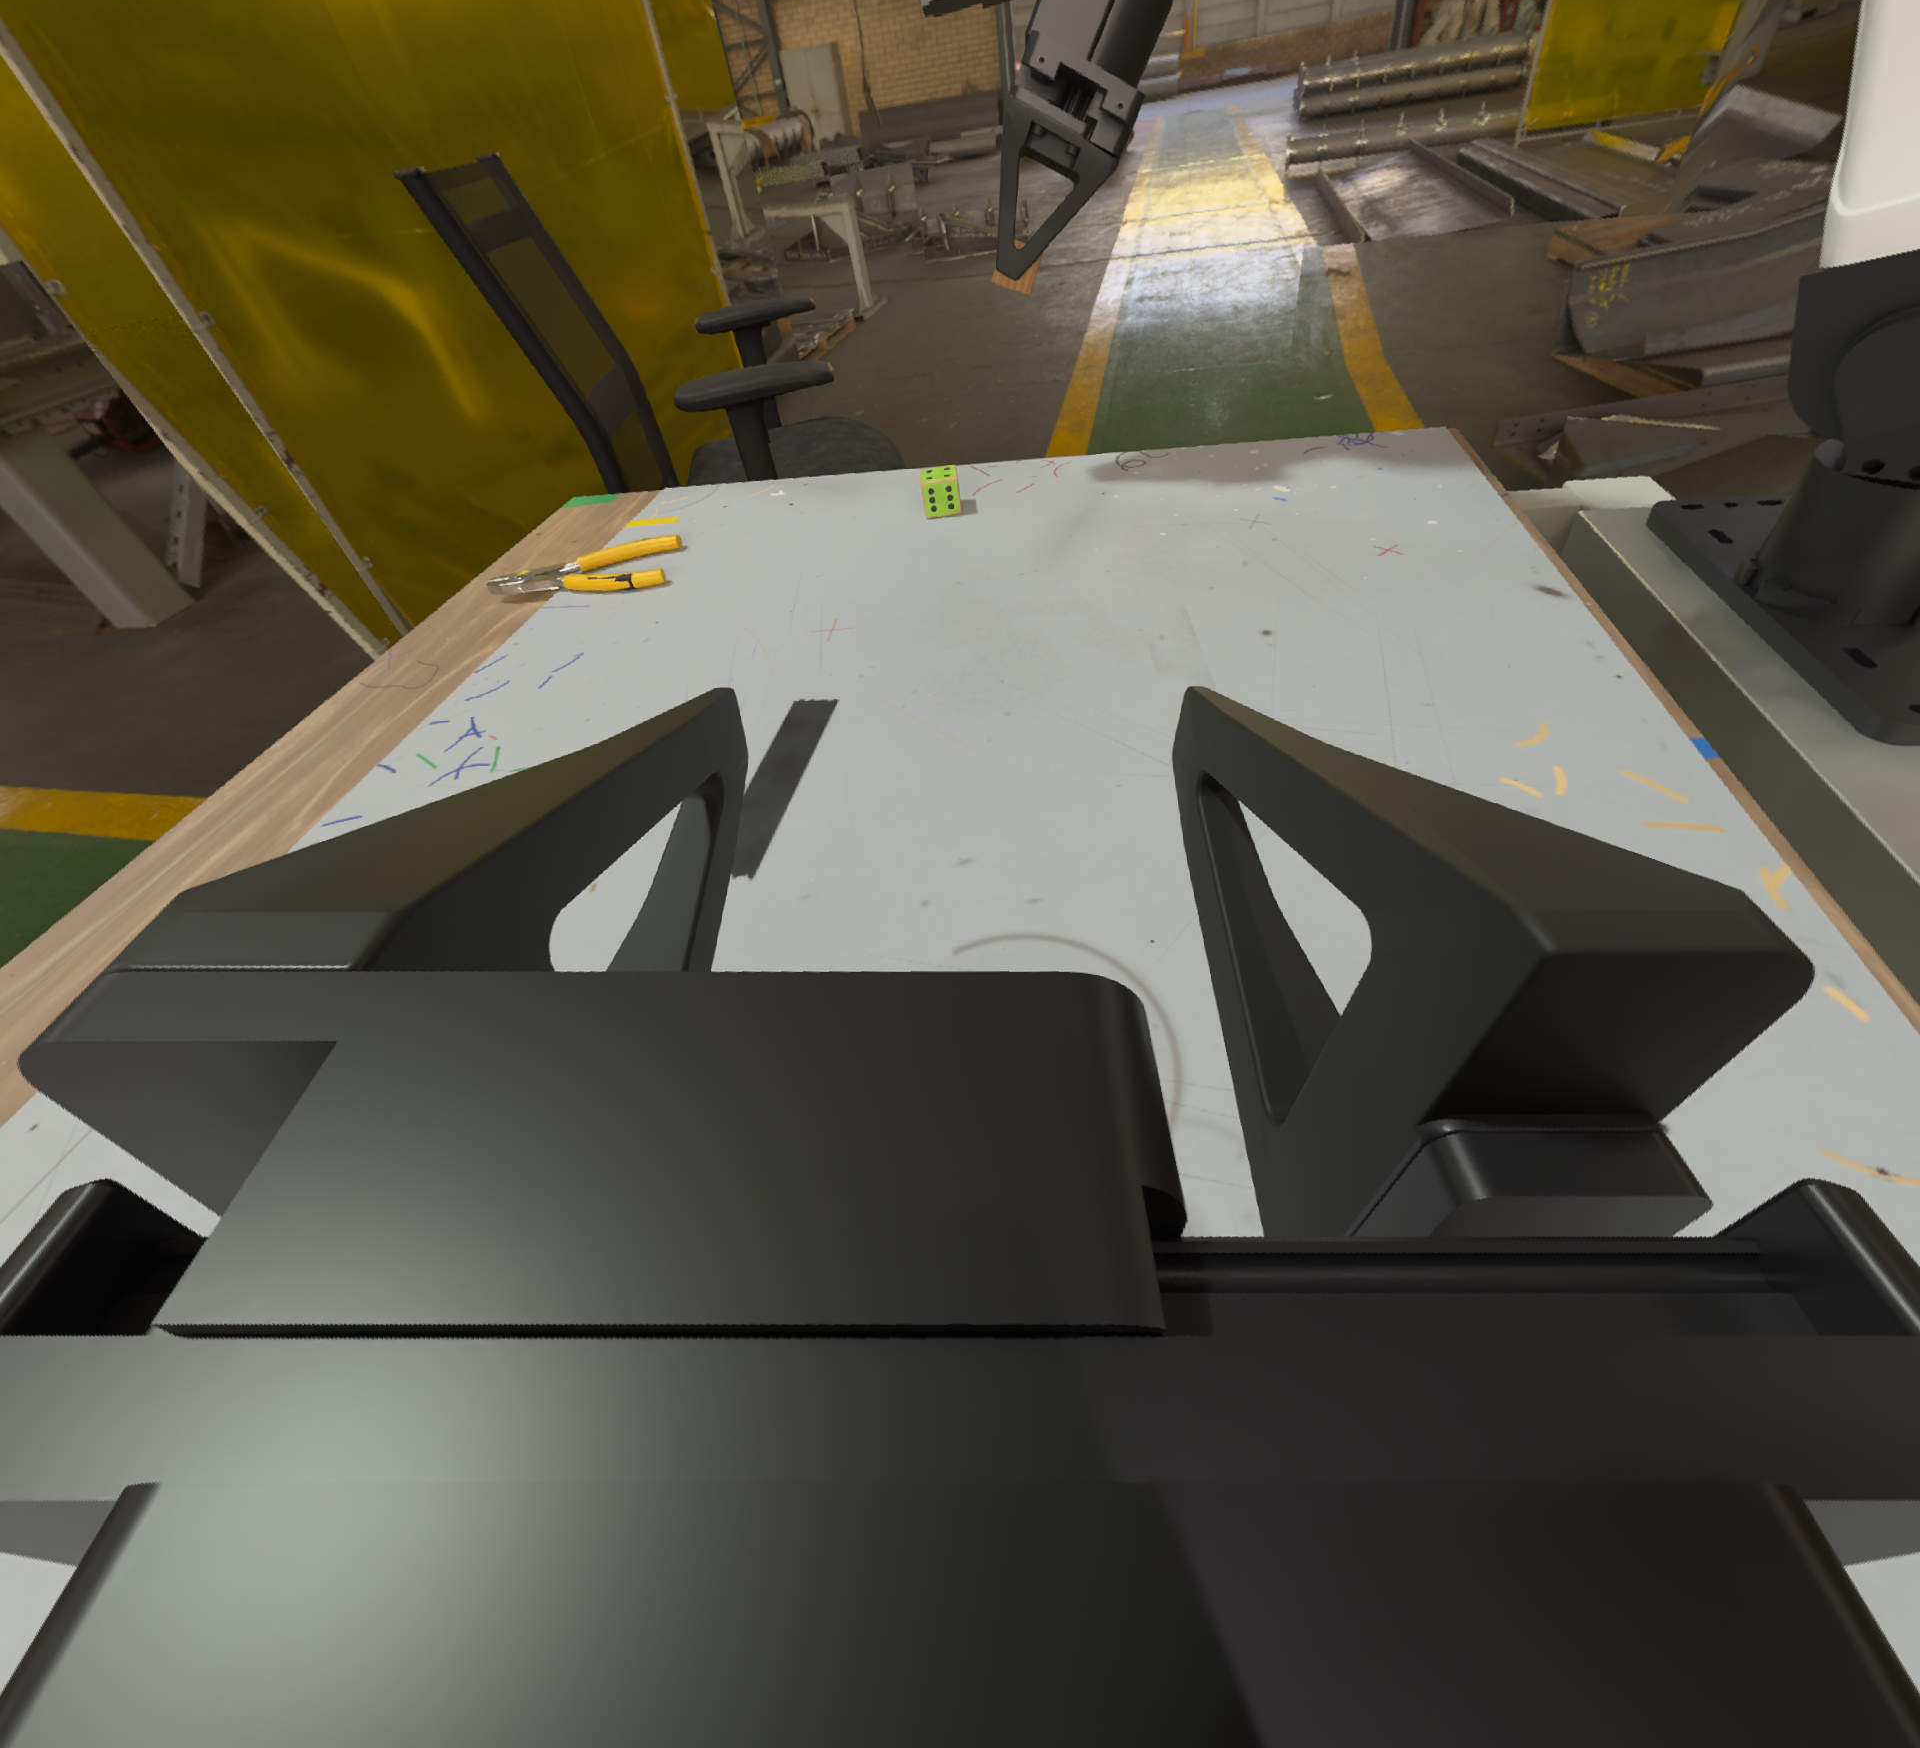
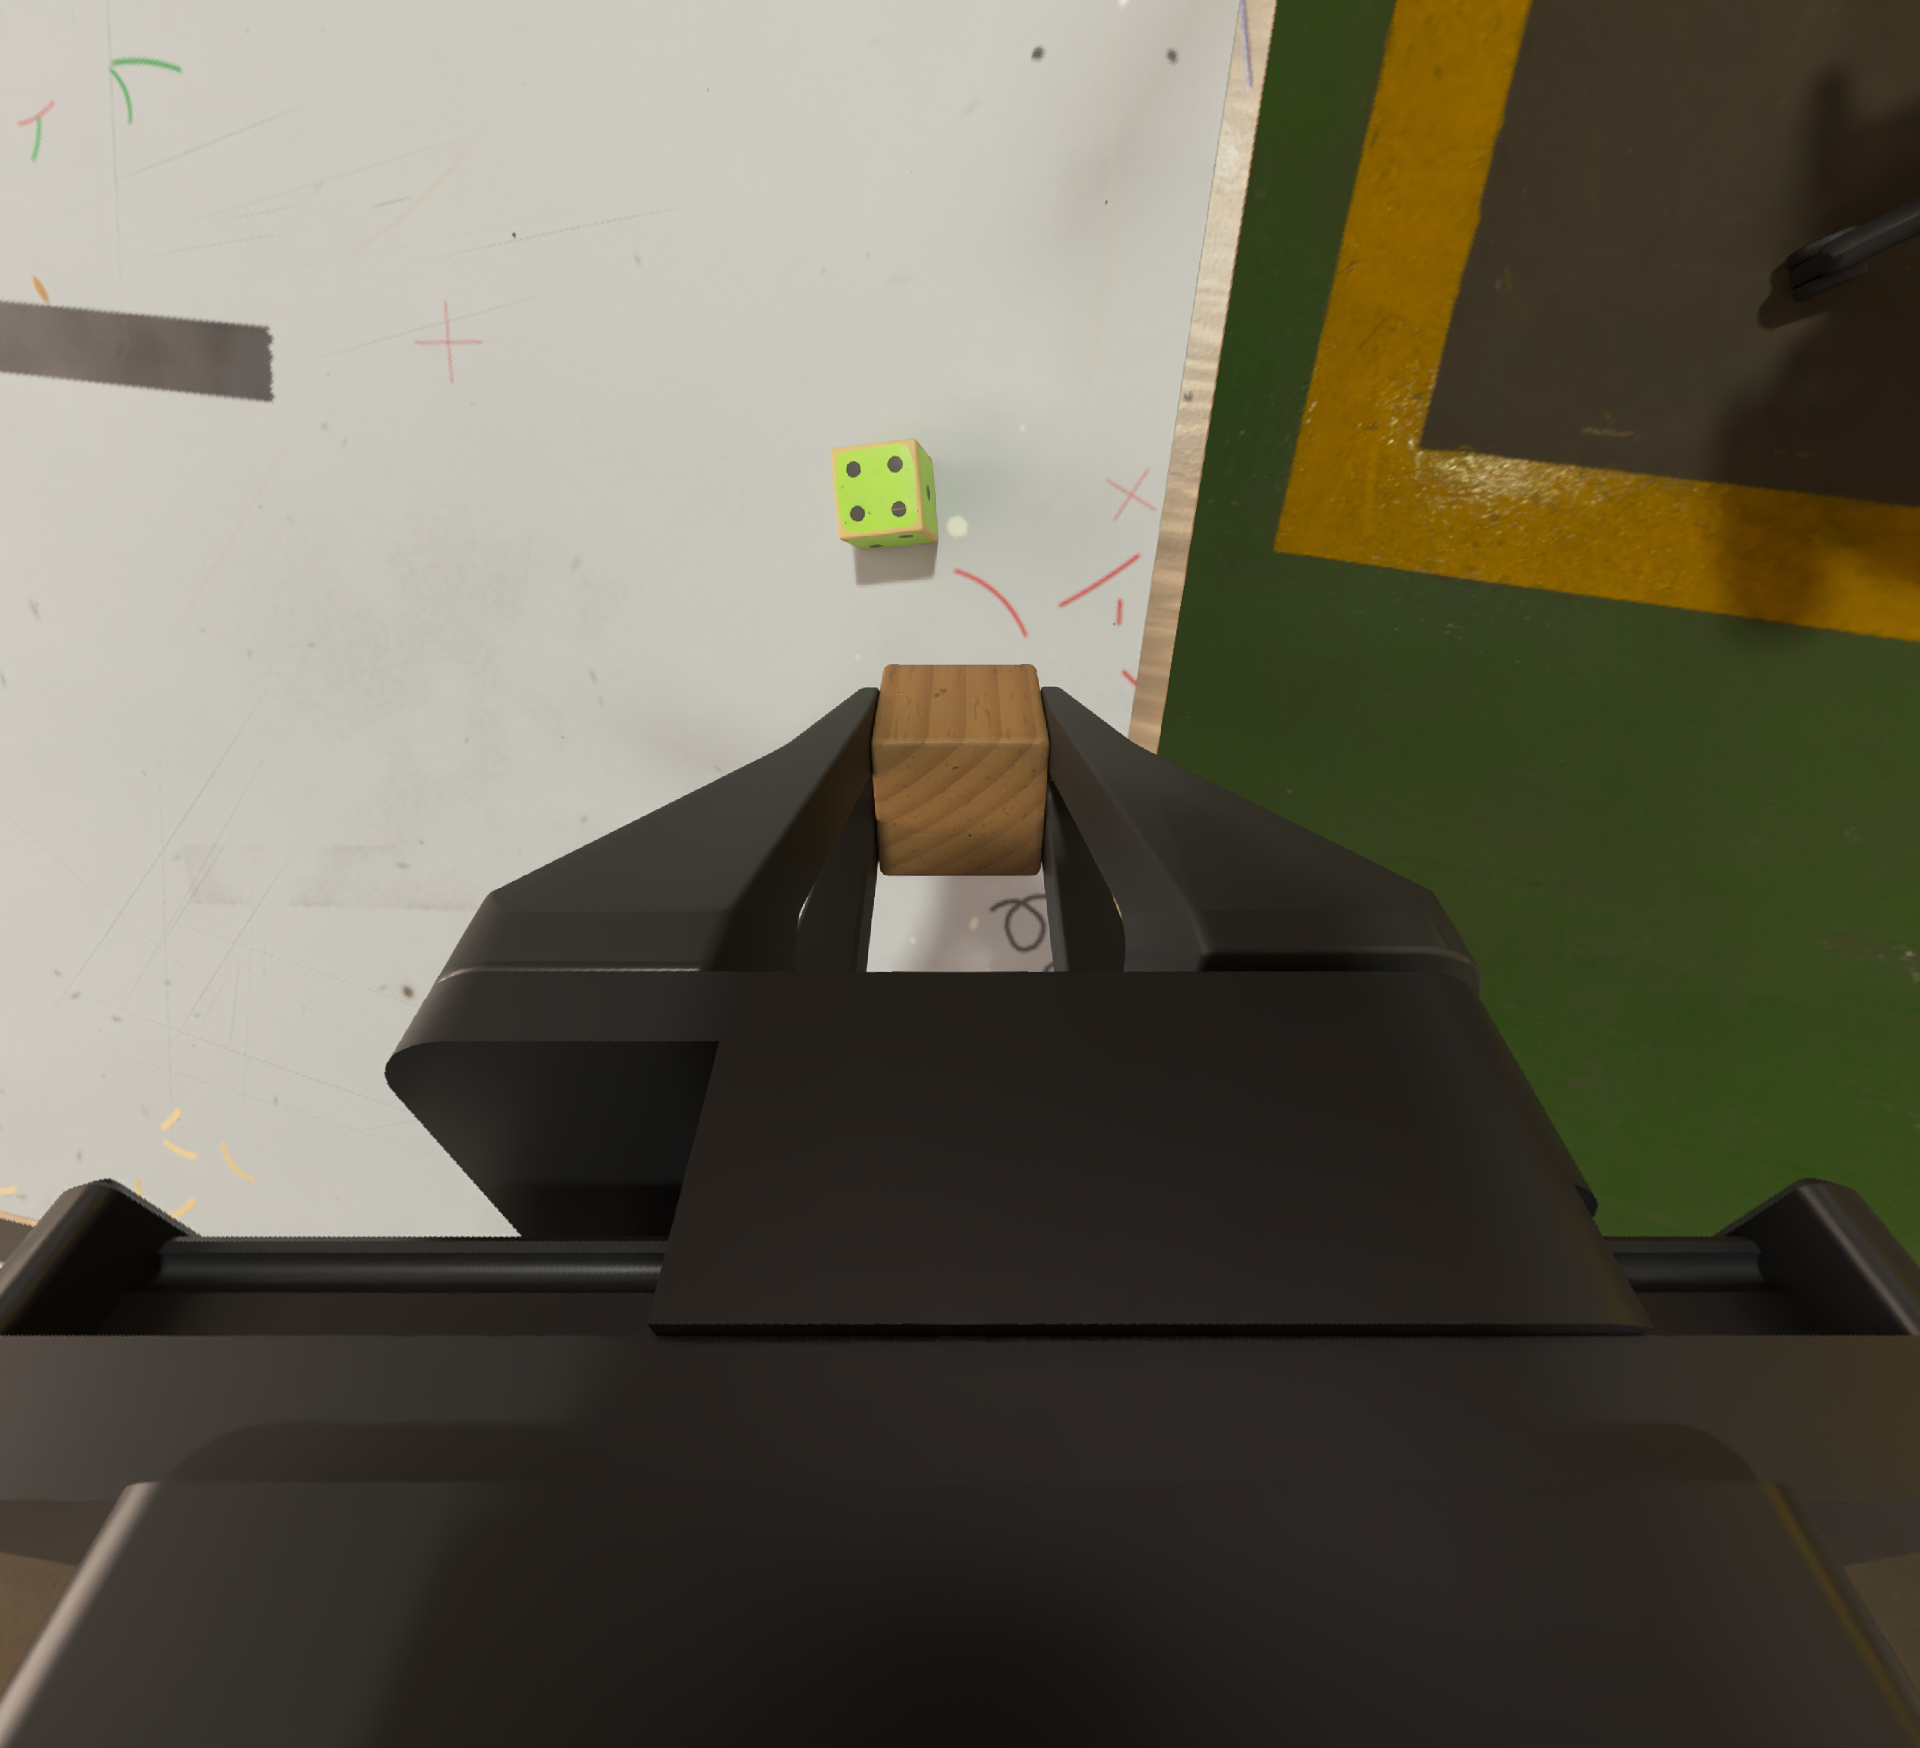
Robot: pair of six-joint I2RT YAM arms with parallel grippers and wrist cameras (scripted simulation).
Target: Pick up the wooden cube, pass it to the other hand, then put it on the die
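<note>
Right pincer grips the cube.
Die sits on the bench at frame centre; left pincer gapes wide, empty.

It was a factory workshop: yellow welding curtains, stacked steel sections and a painted floor walkway.

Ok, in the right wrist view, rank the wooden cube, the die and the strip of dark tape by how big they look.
1. Dark tape: longest, though cut off at the picture's left edge.
2. Wooden cube, held in the right tool: nearer the camera, so its true size against the die is unsure.
3. Die: smallest.
</note>
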